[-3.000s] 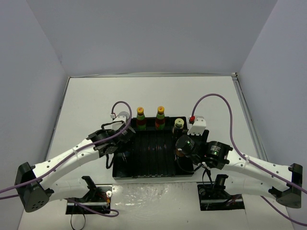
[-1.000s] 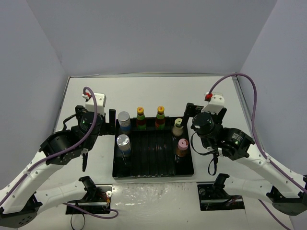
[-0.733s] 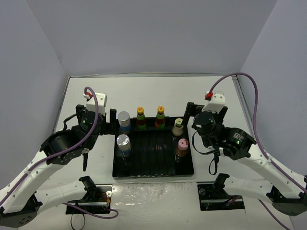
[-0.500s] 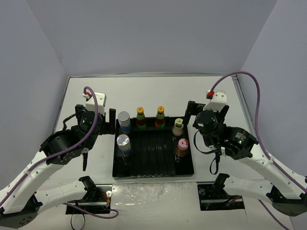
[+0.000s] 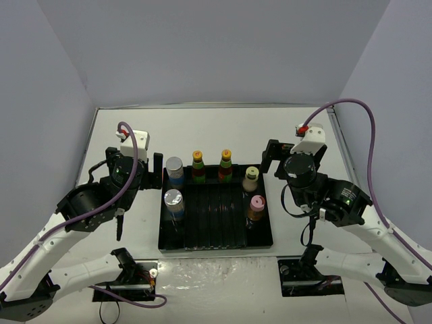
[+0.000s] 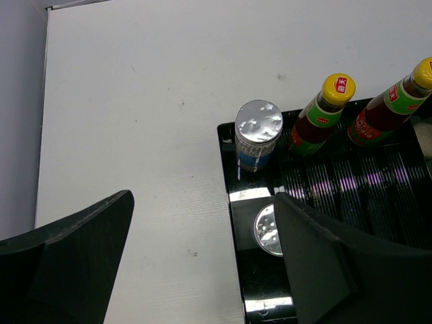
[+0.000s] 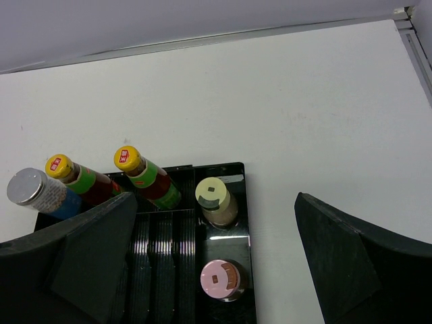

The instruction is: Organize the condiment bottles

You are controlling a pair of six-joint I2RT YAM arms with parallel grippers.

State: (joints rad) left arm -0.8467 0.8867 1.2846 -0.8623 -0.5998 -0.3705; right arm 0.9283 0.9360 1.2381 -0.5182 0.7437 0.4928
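Looking down from the top camera, I have my left gripper (image 6: pixel 202 197) at the left of frame, jaws spread wide with nothing between them, hovering over the left edge of the black tray (image 5: pixel 216 247). In the tray's left column stand two silver-lidded shakers: the rear shaker (image 5: pixel 175 166) in the upper left corner and the front shaker (image 5: pixel 174 200) just below it. Along the upper edge, the left sauce bottle (image 5: pixel 198 164) and the right sauce bottle (image 5: pixel 225 162) stand upright, green-necked and yellow-orange capped. The yellow-green-capped bottle (image 5: pixel 251 175) stands in the upper right corner, with the pink-capped bottle (image 5: pixel 256 204) just below. My right gripper (image 7: pixel 216 199) hangs fully spread and empty by the tray's right edge.
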